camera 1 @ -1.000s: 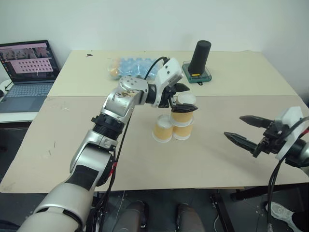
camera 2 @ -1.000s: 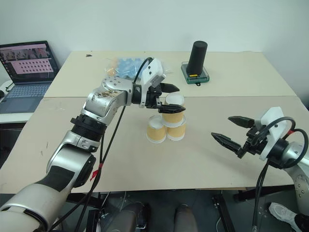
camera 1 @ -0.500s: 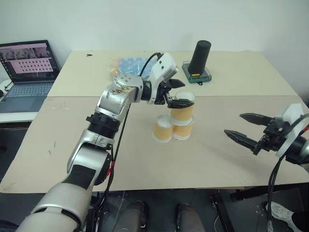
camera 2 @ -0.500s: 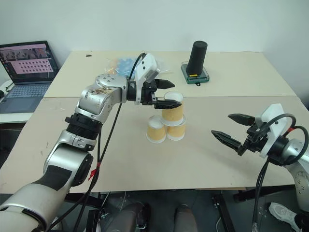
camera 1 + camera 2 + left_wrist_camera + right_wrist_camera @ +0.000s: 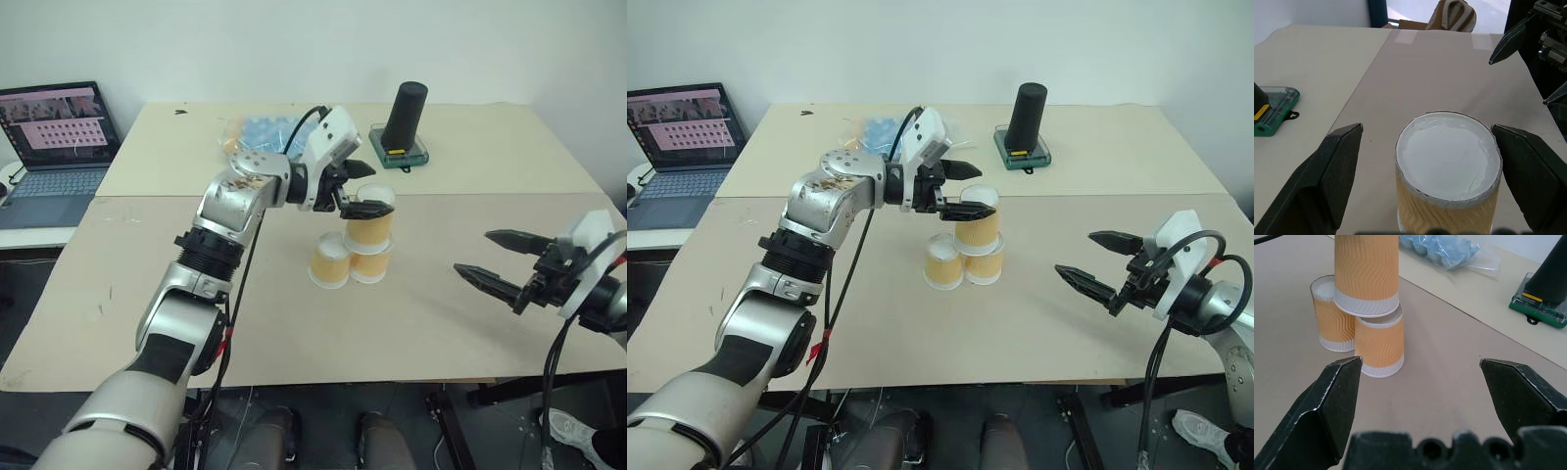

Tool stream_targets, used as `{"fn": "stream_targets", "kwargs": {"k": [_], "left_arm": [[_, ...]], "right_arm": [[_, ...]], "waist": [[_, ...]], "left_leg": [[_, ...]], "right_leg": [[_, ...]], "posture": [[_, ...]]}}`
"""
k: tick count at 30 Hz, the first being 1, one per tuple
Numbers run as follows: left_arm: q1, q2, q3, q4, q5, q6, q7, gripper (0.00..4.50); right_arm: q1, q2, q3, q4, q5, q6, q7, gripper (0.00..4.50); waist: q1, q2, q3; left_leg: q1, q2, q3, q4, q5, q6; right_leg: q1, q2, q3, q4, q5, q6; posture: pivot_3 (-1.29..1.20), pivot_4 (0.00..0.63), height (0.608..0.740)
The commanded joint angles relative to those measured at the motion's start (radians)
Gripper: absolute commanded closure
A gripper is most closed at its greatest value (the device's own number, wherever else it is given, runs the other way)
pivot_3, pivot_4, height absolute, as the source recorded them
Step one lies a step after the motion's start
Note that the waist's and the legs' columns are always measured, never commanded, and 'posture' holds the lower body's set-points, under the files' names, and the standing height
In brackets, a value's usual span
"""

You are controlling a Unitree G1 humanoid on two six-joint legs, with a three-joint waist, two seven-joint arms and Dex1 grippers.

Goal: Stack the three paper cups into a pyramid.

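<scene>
top cup (image 5: 370, 226) upright on two base cups (image 5: 349, 262), mid-table | left gripper (image 5: 364, 191) straddles its rim, wide open, holding nothing | right gripper (image 5: 495, 258) open, empty, well apart near right edge

the three cups (image 5: 355, 247) stand near the middle of the desk (image 5: 294, 323), one resting on the two below. the left hand (image 5: 367, 191) straddles the top cup with its fingers spread, a gap on one side only, blocking that side and the space above. between the cups and the right hand (image 5: 493, 260), which hangs open off to the right, the desk is bare. behind the cups stand a black cylinder (image 5: 406, 115) on a green base (image 5: 400, 153) and a blue bag (image 5: 269, 135), well apart.
</scene>
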Motion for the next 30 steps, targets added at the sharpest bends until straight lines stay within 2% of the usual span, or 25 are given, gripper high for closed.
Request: {"fn": "stream_targets", "kwargs": {"k": [1,7,10,17,20,24,26,30], "left_arm": [[-0.048,0.01,0.048,-0.079,-0.044,0.027,-0.002,0.03],[-0.042,0.043,0.091,-0.167,-0.094,0.106,0.011,0.03],[-0.047,0.06,0.153,-0.2,-0.137,0.165,0.059,0.03],[-0.004,0.096,0.407,-0.162,-0.085,0.102,0.478,0.03],[0.085,0.119,0.449,-0.202,-0.027,0.067,0.619,0.03],[0.265,0.12,0.555,-0.315,0.025,0.072,0.847,0.03],[0.361,0.141,0.542,-0.384,0.064,0.044,0.875,0.03],[0.604,0.098,0.668,-0.498,0.058,-0.007,0.969,0.03]], "right_arm": [[-0.017,-0.018,-0.017,-0.01,0.001,-0.014,0.004,0.0],[-0.023,-0.018,-0.015,-0.003,-0.003,-0.015,0.01,0.0],[-0.036,-0.019,-0.006,0.009,-0.008,-0.019,0.012,0.0],[-0.058,-0.018,0.012,0.047,-0.062,-0.027,-0.015,0.0],[-0.081,-0.007,0.018,0.07,-0.093,-0.031,-0.056,0.0],[-0.153,0.032,0.035,0.157,-0.185,-0.022,-0.214,0.0],[-0.176,0.055,0.034,0.192,-0.215,-0.022,-0.273,0.0],[-0.211,0.171,0.09,0.301,-0.349,-0.052,-0.488,0.0]], "waist": [[-0.001,0.0,0.0],[-0.006,0.0,0.0],[-0.01,0.0,0.0],[-0.015,0.0,0.0],[-0.014,0.001,-0.001],[-0.013,0.001,-0.001],[-0.011,0.001,0.0],[-0.011,0.0,-0.002]], "left_leg": [[0.0,0.0,0.0,0.0,0.0,0.0],[0.0,0.0,0.0,0.0,0.0,0.0],[0.0,0.0,0.0,0.0,0.0,0.0],[0.001,0.0,0.0,0.0,0.0,-0.001],[0.002,0.0,0.0,0.0,0.0,-0.002],[0.002,0.0,0.001,0.0,-0.001,-0.004],[0.002,0.0,0.001,0.0,-0.002,-0.006],[0.004,0.0,0.002,-0.001,-0.002,-0.014]], "right_leg": [[0.0,0.0,0.0,0.0,0.0,0.0],[0.0,0.0,0.0,0.0,0.0,0.0],[0.0,0.0,0.0,0.0,0.0,0.0],[-0.001,0.0,0.0,0.002,0.0,0.0],[0.0,0.0,0.001,0.002,0.0,0.0],[-0.001,0.0,0.002,0.003,0.0,0.0],[-0.001,0.0,0.002,0.003,0.001,0.0],[0.0,0.0,0.002,0.002,0.001,0.0]], "posture": [[0.0,0.15,0.726],[0.0,0.15,0.726],[0.0,0.15,0.726],[0.0,0.15,0.726],[0.0,0.15,0.726],[0.0,0.15,0.726],[0.0,0.15,0.726],[0.0,0.15,0.726]]}}
